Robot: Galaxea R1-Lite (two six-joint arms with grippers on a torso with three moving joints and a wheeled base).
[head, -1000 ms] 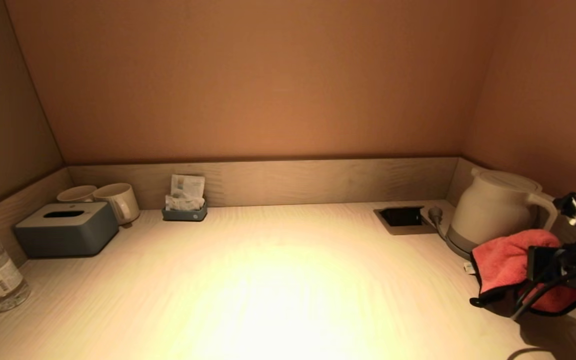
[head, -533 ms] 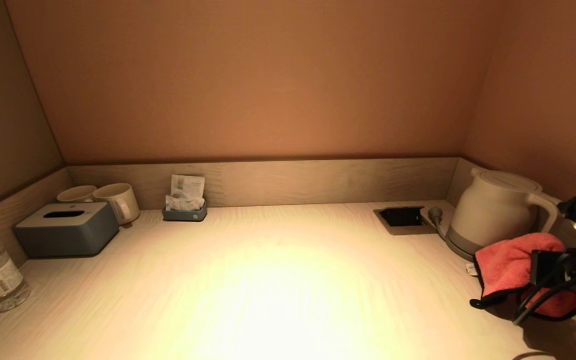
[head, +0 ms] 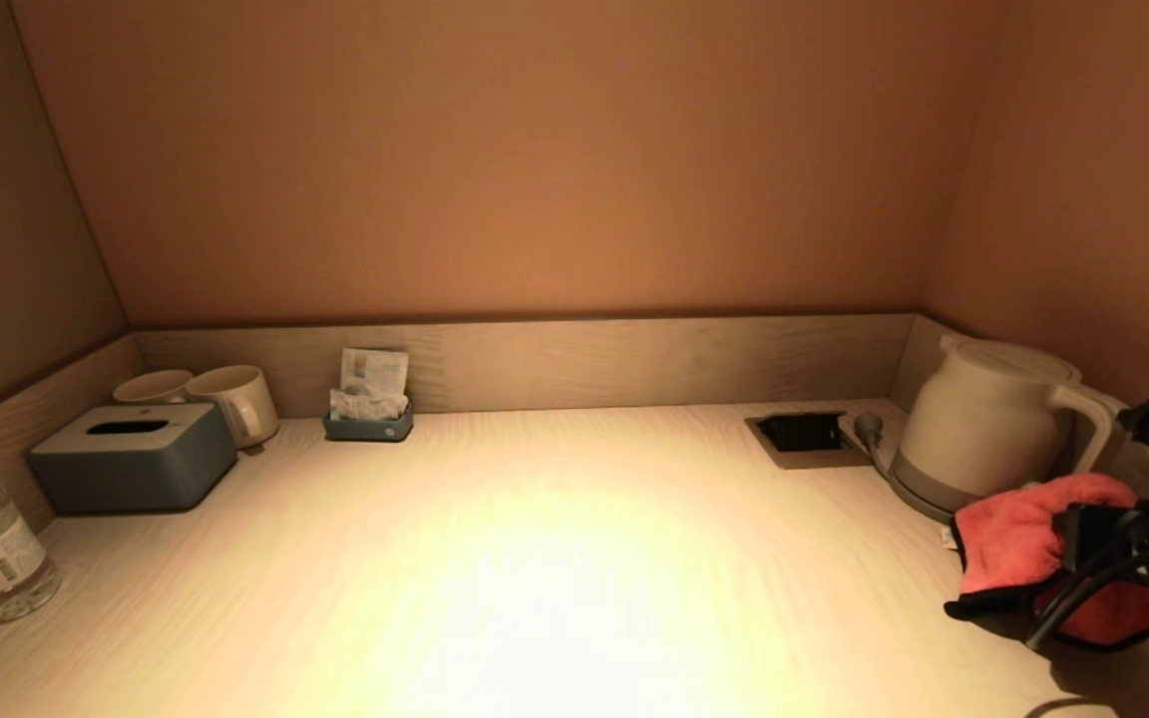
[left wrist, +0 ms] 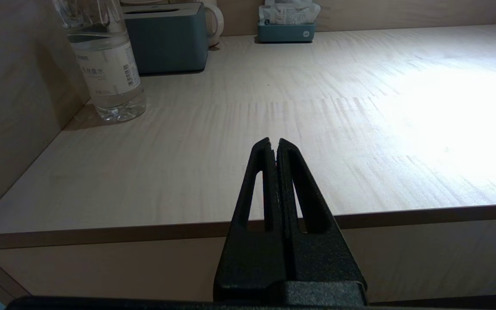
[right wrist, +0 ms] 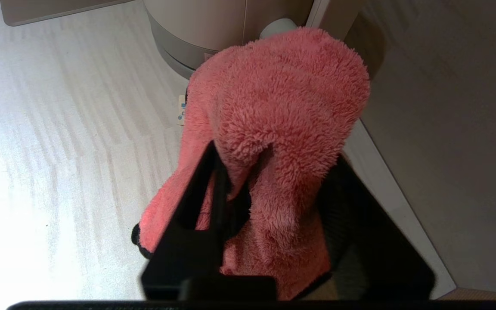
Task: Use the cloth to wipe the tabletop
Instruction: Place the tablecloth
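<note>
The right gripper [head: 1083, 543] hangs low over the table [head: 535, 558] in front of the kettle [head: 983, 424], by the right wall, its fingers [right wrist: 205, 189] clamped on a fold of the cloth [head: 1018, 534]. The cloth is fluffy pink with a dark edge, bunched into a hump over the fingers, and its lower part droops to the table just in front of the kettle's base. Gripper and cable hide part of the cloth in the head view. The left gripper [left wrist: 273, 148] is parked, fingers pressed together, off the table's front edge, far left of the kettle.
</note>
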